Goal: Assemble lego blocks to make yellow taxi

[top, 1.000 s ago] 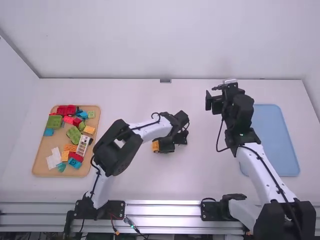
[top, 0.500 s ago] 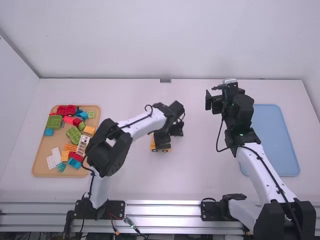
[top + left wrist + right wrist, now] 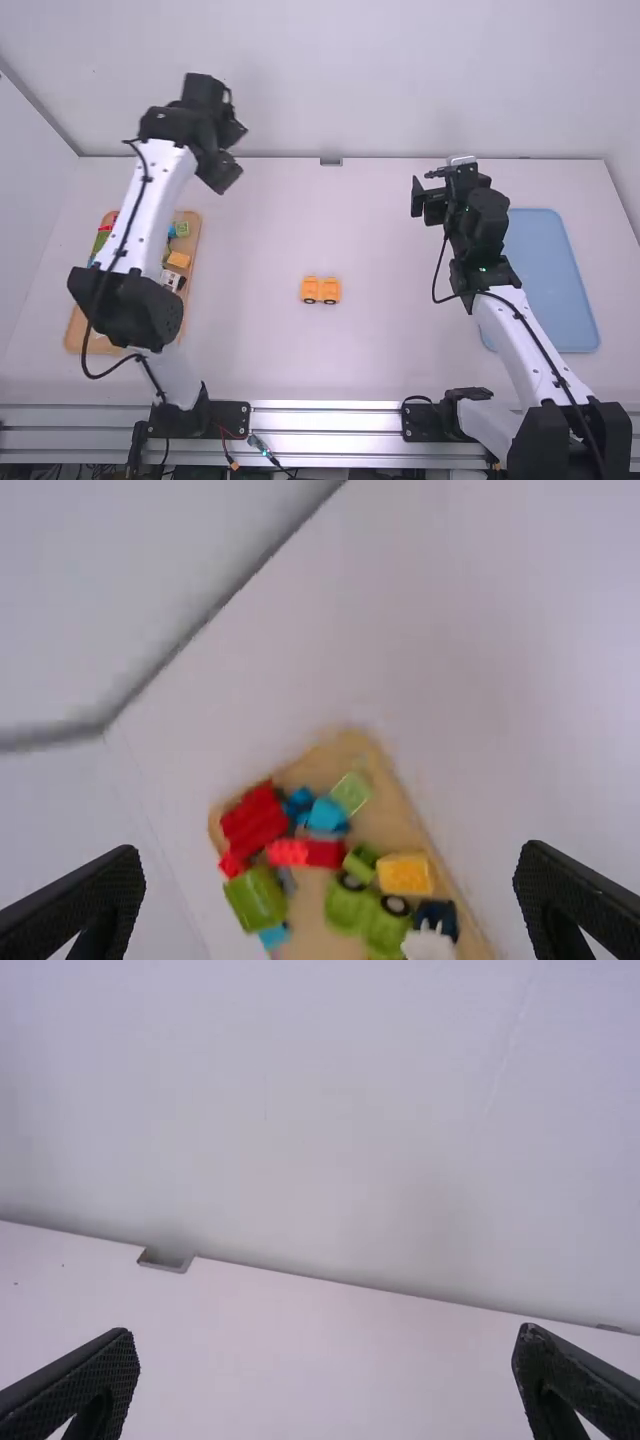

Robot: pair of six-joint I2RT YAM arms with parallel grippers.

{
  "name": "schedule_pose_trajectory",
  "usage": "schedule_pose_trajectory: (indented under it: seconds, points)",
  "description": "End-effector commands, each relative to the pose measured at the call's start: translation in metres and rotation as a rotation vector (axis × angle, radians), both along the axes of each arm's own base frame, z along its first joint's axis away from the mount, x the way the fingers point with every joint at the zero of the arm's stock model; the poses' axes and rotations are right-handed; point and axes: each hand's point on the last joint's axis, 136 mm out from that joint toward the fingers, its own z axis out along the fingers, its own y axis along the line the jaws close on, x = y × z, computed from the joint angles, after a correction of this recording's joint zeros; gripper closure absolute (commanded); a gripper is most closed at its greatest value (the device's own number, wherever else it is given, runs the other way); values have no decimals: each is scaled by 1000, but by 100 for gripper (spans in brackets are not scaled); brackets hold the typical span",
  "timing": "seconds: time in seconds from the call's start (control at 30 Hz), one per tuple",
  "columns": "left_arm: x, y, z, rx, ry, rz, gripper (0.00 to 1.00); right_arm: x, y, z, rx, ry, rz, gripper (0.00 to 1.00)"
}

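Note:
On the middle of the table lies a yellow-orange wheeled piece (image 3: 321, 290), with wheels showing on its near side. My left gripper (image 3: 236, 154) is raised over the far left part of the table, away from that piece. In the left wrist view my left gripper (image 3: 330, 890) is open, its fingers wide apart, with a yellow block (image 3: 405, 874) and other blocks in the tray beyond them. My right gripper (image 3: 428, 195) stands right of the middle, above the table. Seen from the right wrist, the right gripper (image 3: 326, 1370) is open with nothing between its fingers.
A tan tray (image 3: 393, 810) of red, green, blue and yellow blocks is at the table's left, partly under the left arm. A blue tray (image 3: 556, 280) lies at the right, beside the right arm. The back wall (image 3: 330, 1110) rises behind the table's far edge.
My left gripper has left the yellow-orange piece and swung up and far to the left, uncovering the piece on the table. The right arm has stayed still.

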Motion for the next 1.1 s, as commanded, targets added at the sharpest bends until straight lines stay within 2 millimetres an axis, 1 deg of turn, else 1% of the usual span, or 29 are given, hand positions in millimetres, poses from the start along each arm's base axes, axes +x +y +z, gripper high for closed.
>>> schedule_pose_trajectory:
  seconds: [0.0, 0.07, 0.13, 0.17, 0.2, 0.27, 0.33, 0.37, 0.43, 0.47, 0.5, 0.53, 0.57, 0.6, 0.63, 0.73, 0.77, 0.8, 0.87, 0.97, 1.07]
  points:
    - [-15, 45, 1, -104, -15, 213, 1, 4, 1, 17, 10, -37, 2, 1]
    - [-33, 72, -6, -175, 8, 366, 1, 4, 1, 18, 9, -39, 2, 1]
    - [-64, 102, -25, -272, 91, 517, 1, 4, 2, 18, 10, -41, 3, 1]
    - [-70, 108, -29, -290, 107, 536, 1, 4, 2, 18, 10, -41, 4, 1]
    - [-81, 121, -37, -323, 134, 570, 1, 4, 2, 18, 10, -41, 5, 1]
    - [-94, 135, -48, -358, 173, 580, 1, 4, 2, 18, 10, -40, 4, 1]
    - [-116, 152, -64, -414, 219, 642, 1, 4, 1, 18, 9, -40, 2, 1]
    - [-120, 154, -66, -424, 226, 659, 1, 4, 1, 18, 9, -40, 2, 1]
    - [-157, 178, -89, -444, 269, 813, 1, 4, 1, 20, 10, -46, 2, 1]
    - [-165, 183, -96, -444, 273, 842, 1, 4, 1, 20, 10, -48, 3, 1]
    - [-172, 186, -101, -445, 278, 861, 1, 4, 1, 20, 10, -49, 2, 1]
    - [-183, 189, -110, -451, 287, 878, 1, 4, 1, 22, 10, -54, 3, 1]
    - [-195, 187, -121, -474, 305, 849, 1, 5, 1, 24, 11, -63, 1, 1]
    - [-197, 187, -123, -475, 307, 844, 1, 5, 1, 24, 11, -65, 1, 1]
    - [-209, 184, -135, -491, 312, 809, 1, 5, 1, 27, 13, -77, 3, 1]
    - [-232, 182, -157, -476, 321, 709, 1, 6, 1, 36, 17, -114, 2, 1]
    - [-232, 182, -157, -476, 321, 709, 1, 6, 1, 36, 17, -114, 2, 1]
    - [-239, 182, -167, -463, 327, 668, 1, 6, 2, 39, 19, -126, 3, 1]
    - [-242, 183, -181, -442, 326, 607, 1, 6, 3, 41, 20, -134, 7, 1]
    - [-241, 181, -197, -414, 330, 532, 1, 5, 10, 41, 20, -133, 24, 1]
    - [-238, 185, -205, -395, 306, 525, 1, 5, 15, 40, 16, -129, 36, 1]
